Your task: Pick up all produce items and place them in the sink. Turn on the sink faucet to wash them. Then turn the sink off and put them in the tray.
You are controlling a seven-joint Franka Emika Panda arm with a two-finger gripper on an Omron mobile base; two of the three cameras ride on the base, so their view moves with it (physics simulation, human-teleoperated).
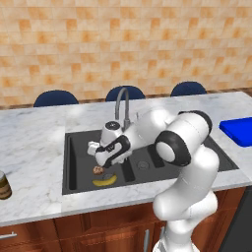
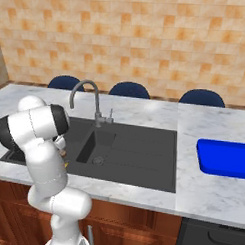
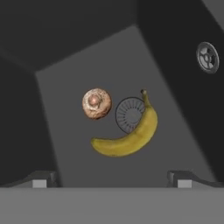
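In the hand view, a curved yellow banana (image 3: pixel 129 139) and a small mottled brown ball (image 3: pixel 96 103) lie on the floor of the sink's left basin, on either side of its round drain (image 3: pixel 130 114). My gripper (image 3: pixel 111 179) hangs open above them, and nothing is between its fingertips (image 3: pixel 41 179). From the left base view, the gripper (image 1: pixel 100 160) points down into the dark sink (image 1: pixel 197 160), just over the ball (image 1: pixel 98 170) and banana (image 1: pixel 105 181). The gooseneck faucet (image 1: pixel 122 106) stands behind the basin. The blue tray (image 1: pixel 238 130) rests on the counter at the right.
A dark brown jar (image 1: pixel 4 185) stands at the counter's left front edge. Three blue chair backs (image 1: pixel 55 98) line the far side. The second basin's drain (image 3: pixel 207 57) lies to the right. In the right base view my arm hides the left basin, while the faucet (image 2: pixel 88 96) and tray (image 2: pixel 224 158) are visible.
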